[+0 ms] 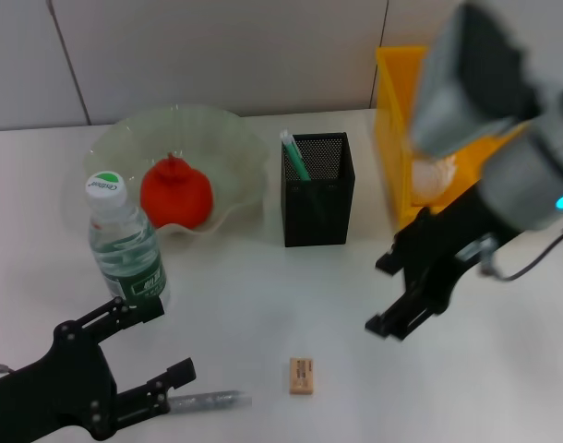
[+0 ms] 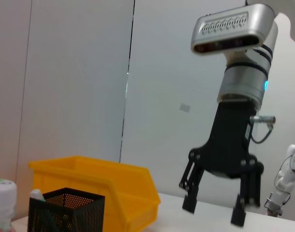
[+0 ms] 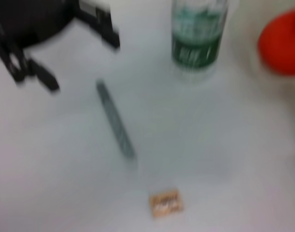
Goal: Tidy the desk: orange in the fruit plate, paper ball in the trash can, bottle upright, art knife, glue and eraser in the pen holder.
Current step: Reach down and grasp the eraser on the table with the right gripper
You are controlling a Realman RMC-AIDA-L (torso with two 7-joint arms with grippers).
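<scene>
**Eraser next, right arm lining up**

White bench, pale wall. My right gripper (image 1: 413,286) hangs wide open and empty; the small beige rectangular eraser (image 1: 301,376) lies just beyond. I'd descend squarely over it. Left gripper (image 1: 157,346) idles open.

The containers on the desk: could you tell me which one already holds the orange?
The fruit plate, the pale green wavy-rimmed dish, holds the orange. The pen holder is black mesh; the trash can is yellow.
</scene>
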